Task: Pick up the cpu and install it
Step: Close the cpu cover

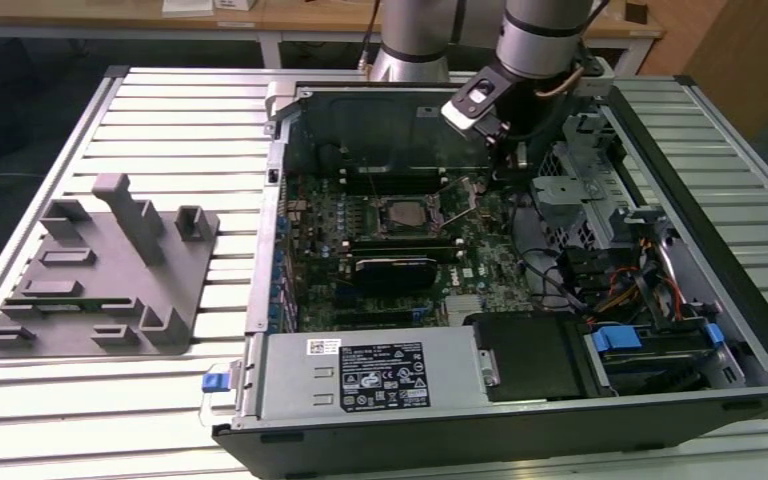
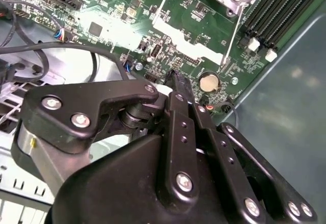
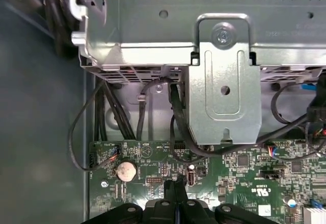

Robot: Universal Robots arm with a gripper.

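- My gripper (image 3: 178, 186) is closed and holds nothing; its fingertips are together just above the motherboard (image 3: 239, 183) edge, near the coin battery (image 3: 126, 171).
- The cpu (image 1: 404, 212) seems to lie flat in the motherboard's middle, well apart from my gripper.

The pincer (image 1: 507, 162), fingers pressed together, hangs low inside the open computer case (image 1: 744, 300), close above the green motherboard (image 3: 244, 173). Just under its tips sit a coin battery (image 3: 126, 170) and small connectors. Close ahead of it, the metal drive cage (image 3: 224, 81) rises like a wall, with black cables (image 3: 122, 117) looping from beneath. Behind it, the raised socket lever (image 2: 233, 30) and memory slots (image 2: 275, 15) stand near. To one side lies a bare grey panel (image 3: 41, 107), free of parts.
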